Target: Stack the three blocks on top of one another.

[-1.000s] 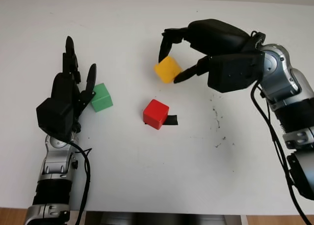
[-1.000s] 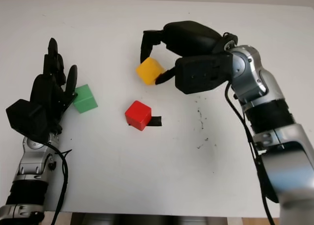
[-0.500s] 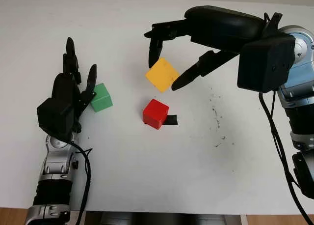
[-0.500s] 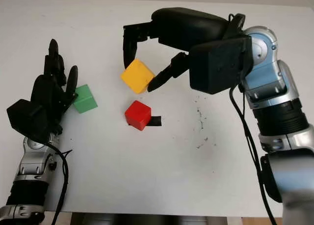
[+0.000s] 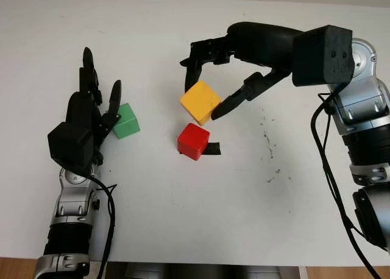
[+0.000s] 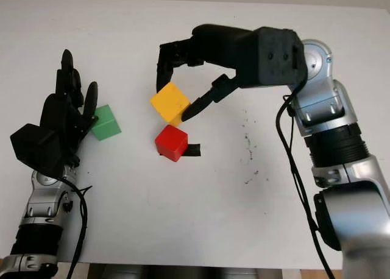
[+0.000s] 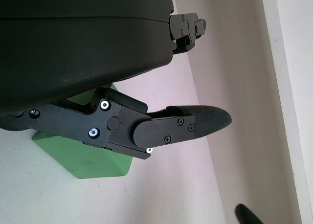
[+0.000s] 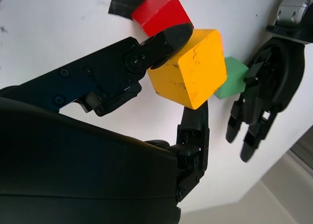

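My right hand is shut on the yellow block, pinching it between fingers and thumb in the air just above and behind the red block. In the right wrist view the yellow block hangs tilted, close over the red block. The red block sits on the white table beside a strip of black tape. Further left lies the green block, with my open left hand right next to it; the left wrist view has the green block under the fingers.
The white table has wide bare room in front and to the right. Small dark specks mark the surface right of the red block. The table's front edge runs along the bottom.
My right hand has carried the yellow block left and toward the front of the table until it hangs just above the red block. The left hand has not moved.
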You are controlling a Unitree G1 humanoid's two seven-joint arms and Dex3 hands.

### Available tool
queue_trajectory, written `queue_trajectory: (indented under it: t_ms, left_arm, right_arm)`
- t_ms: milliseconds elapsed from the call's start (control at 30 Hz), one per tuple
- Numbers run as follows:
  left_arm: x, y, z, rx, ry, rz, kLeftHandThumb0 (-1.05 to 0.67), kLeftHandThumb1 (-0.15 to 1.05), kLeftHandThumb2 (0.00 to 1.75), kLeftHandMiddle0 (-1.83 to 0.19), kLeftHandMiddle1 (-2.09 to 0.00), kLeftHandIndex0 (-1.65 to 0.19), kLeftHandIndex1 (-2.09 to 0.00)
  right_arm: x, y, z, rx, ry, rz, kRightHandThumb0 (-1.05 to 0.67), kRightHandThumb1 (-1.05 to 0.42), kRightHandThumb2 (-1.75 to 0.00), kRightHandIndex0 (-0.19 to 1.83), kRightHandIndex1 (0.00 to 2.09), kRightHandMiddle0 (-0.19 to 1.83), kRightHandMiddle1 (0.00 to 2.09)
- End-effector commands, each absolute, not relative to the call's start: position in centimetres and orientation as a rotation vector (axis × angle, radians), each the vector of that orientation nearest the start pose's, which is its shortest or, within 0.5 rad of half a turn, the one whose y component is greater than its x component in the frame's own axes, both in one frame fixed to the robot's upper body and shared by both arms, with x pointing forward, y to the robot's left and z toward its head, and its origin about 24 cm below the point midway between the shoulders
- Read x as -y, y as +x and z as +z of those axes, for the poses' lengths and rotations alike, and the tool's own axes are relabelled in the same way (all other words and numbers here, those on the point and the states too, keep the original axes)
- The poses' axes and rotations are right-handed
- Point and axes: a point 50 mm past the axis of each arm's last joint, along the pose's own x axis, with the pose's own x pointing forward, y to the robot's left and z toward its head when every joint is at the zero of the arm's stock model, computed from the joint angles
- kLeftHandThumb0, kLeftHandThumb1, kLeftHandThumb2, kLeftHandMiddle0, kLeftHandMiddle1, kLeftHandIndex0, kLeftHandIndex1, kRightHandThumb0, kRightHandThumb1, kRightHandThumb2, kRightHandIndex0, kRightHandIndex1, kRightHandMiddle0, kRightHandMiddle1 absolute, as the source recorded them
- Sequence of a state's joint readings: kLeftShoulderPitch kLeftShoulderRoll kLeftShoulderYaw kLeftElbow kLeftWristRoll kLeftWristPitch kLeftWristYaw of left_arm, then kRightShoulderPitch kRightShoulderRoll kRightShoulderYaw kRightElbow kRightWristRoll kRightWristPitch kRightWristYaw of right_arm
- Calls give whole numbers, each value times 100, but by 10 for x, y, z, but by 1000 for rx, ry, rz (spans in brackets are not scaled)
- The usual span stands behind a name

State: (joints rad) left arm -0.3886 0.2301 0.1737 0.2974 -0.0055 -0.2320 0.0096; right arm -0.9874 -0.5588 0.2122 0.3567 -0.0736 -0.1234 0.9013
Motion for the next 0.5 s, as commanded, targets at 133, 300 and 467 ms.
queue_trajectory:
  t_ms: [133,300,467]
  left_arm:
    - [-215,317,116,344,192,128,-65,105,51,15,-6,13,-6]
    - [-216,317,116,337,199,129,-66,105,51,14,-6,12,-6]
    - [-215,317,117,346,197,132,-64,105,51,14,-6,12,-6]
  right_arm:
    - [131,360,251,339,-972,926,-48,-91,-5,23,2,45,149]
    - [128,362,242,303,-924,965,-48,-91,-5,24,3,45,148]
    - [126,365,236,259,-866,986,-49,-91,-5,23,3,44,156]
